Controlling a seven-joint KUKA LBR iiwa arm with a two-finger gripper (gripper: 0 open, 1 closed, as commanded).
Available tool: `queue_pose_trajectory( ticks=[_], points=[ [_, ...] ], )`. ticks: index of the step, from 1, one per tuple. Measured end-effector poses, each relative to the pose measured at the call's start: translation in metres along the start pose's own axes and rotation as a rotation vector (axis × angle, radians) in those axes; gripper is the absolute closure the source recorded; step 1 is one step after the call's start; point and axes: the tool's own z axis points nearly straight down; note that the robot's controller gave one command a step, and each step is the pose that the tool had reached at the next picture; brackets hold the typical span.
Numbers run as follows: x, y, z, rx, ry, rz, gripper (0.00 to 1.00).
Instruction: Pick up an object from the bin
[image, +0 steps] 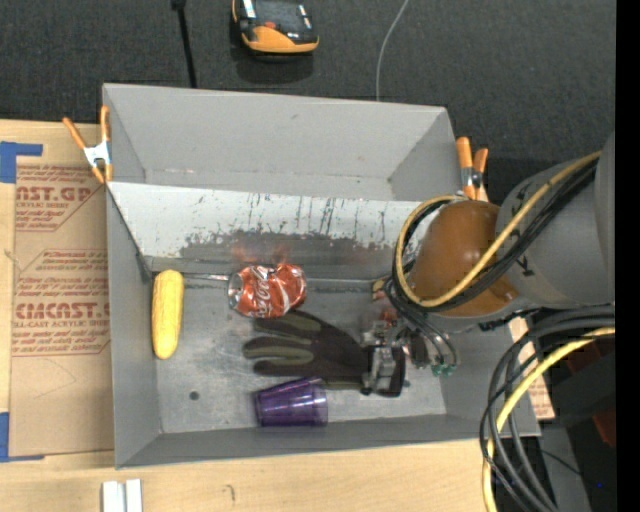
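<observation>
The arm (575, 250), its wrist under an orange cover (455, 255), comes in from the right and bends down into the grey metal bin (270, 130). Its hand (384, 372) sits low at the cuff end of one dark glove (300, 345), which lies flat on the bin floor. Whether the hand is spread or pressed together I cannot tell. One purple cup (290, 404) lies on its side just beside the glove. One crushed red cola can (266, 290) lies at the glove's other side, and one yellow corn cob (167, 312) lies well apart by the left wall. The bin rests on a pale wooden surface (300, 480).
</observation>
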Motion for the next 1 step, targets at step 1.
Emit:
queue_pose_trajectory(
  ticks=[1],
  points=[
    [0.0000, 0.0000, 0.0000, 0.000, 0.000, 0.000, 1.00]
  ],
)
